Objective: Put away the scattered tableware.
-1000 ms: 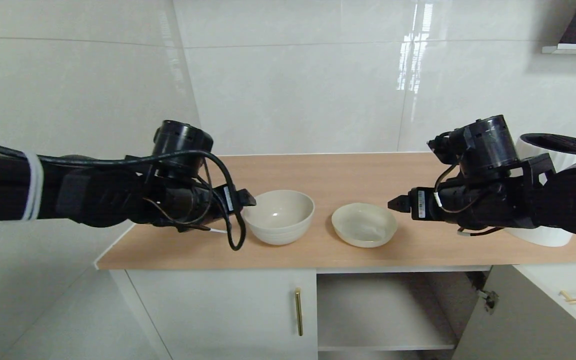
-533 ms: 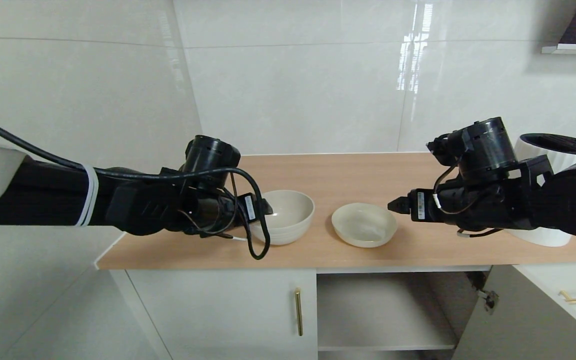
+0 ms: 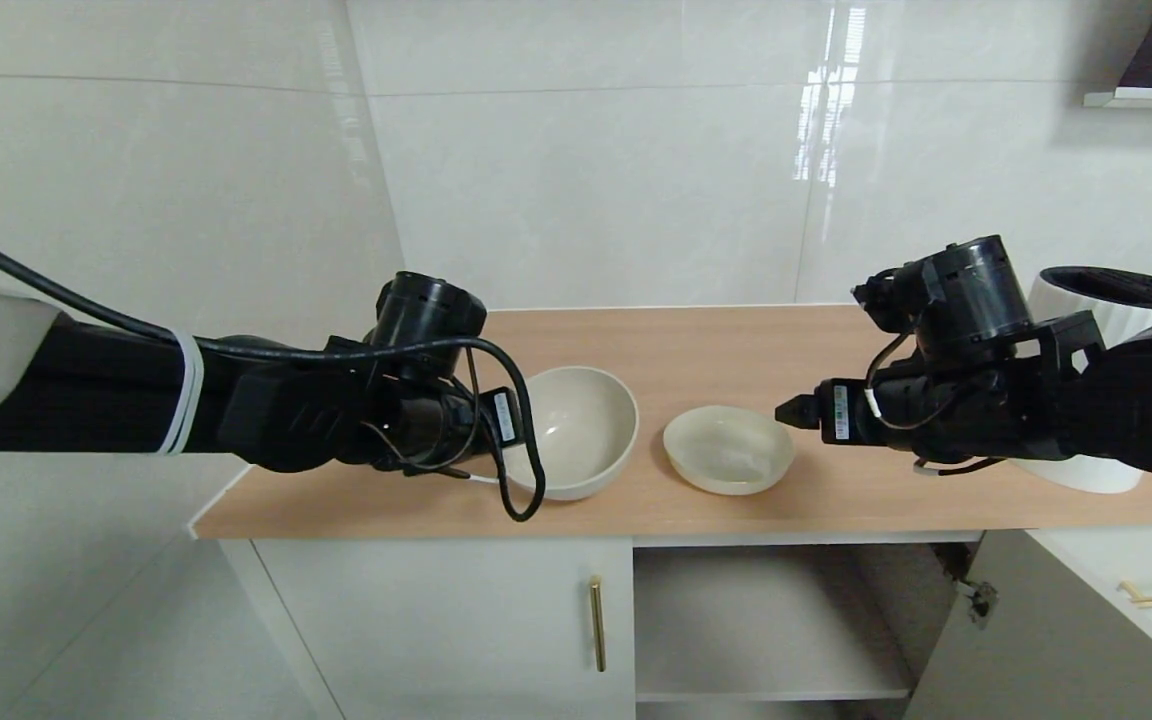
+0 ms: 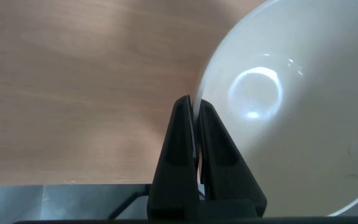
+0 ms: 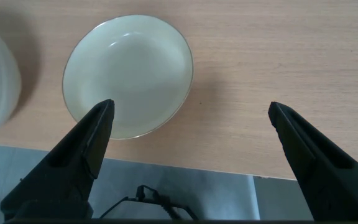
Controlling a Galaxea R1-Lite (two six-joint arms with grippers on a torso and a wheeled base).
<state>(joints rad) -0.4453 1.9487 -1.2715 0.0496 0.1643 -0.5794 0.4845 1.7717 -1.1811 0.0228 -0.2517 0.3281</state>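
Deep bowl (image 3: 576,430) is pinched at its rim by the left claw (image 4: 196,118) and tipped up on the tabletop (image 3: 696,350). Shallow dish (image 3: 729,449) is lying flat beside it, near the wide-open right claw (image 5: 191,107). Nothing's been put away yet, looks like.

I can read no text, number or sign from my station. A small white sticker (image 3: 503,416) sits on the side of the left gripper (image 4: 195,109), and a second sticker (image 3: 840,410) on the right gripper (image 3: 786,410); each carries dark print, too fine for me to make out a single character.
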